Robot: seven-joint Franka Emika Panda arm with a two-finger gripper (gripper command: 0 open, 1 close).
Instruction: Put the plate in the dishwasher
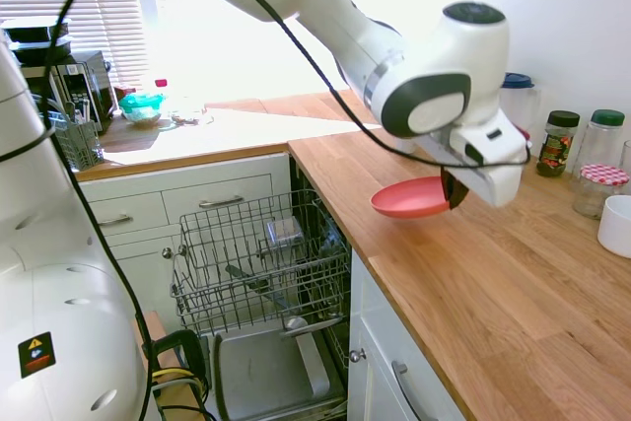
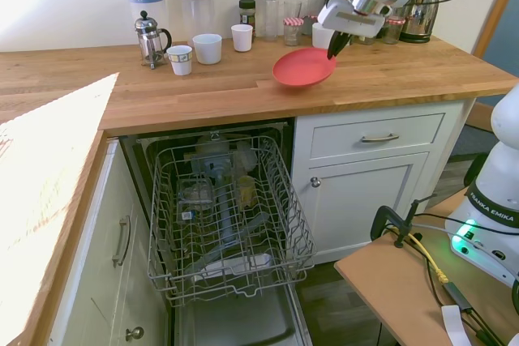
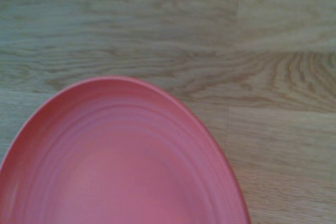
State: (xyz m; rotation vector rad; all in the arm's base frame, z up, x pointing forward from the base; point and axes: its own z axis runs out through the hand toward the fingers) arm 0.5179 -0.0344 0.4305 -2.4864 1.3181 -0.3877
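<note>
1. nearest you in the second exterior view, the dishwasher (image 2: 231, 224) stands open below the counter, its grey wire rack (image 2: 227, 216) pulled out. you can make out a few pale and clear items lying among the tines, though not what each one is.
2. above it runs the wooden worktop (image 2: 203, 87), set on white cabinets (image 2: 381, 176) with drawers.
3. you'll see the plate (image 2: 304, 66) held clear of the worktop, over its front part, tilted so its hollow face looks partly toward the second exterior camera. it is round, so it has no long axis.
4. the gripper (image 2: 334, 44) pinches the plate's rim at the edge farthest from the dishwasher.
5. behind it, by the wall, stand white mugs (image 2: 208, 48), a french press (image 2: 149, 38), two blue-lidded jugs (image 2: 146, 6), spice jars (image 2: 247, 14) and a kettle (image 2: 418, 10).
6. in the first exterior view you get a sunlit window with blinds (image 1: 99, 17).
</note>
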